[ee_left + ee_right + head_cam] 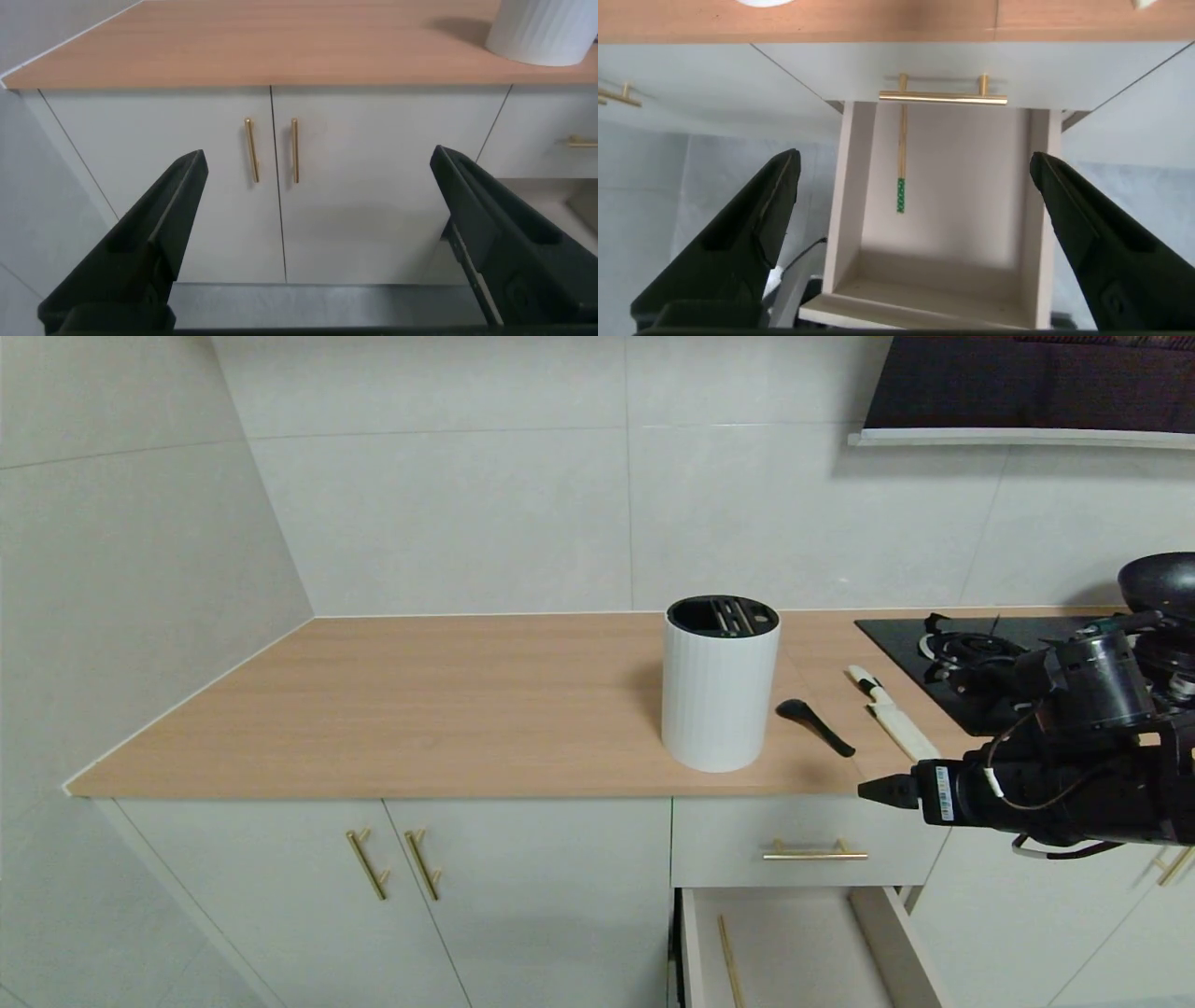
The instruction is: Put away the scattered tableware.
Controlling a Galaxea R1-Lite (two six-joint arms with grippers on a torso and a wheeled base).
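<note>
Where the wooden worktop [420, 709] meets tiled walls [448, 523], spoon [815, 724] and knife [892, 711] lie beside the white holder [720, 691]; right wrist view adds an open drawer [971, 224] holding a chopstick [901, 159]; left claw [318, 159] and right claw [913, 161] gape

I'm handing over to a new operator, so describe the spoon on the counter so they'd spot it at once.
On the wooden countertop stands a white ribbed holder. Just to its right, toward the stove, lies the spoon. It is all black with a rounded bowl, unlike the longer pale knife beside it.
</note>
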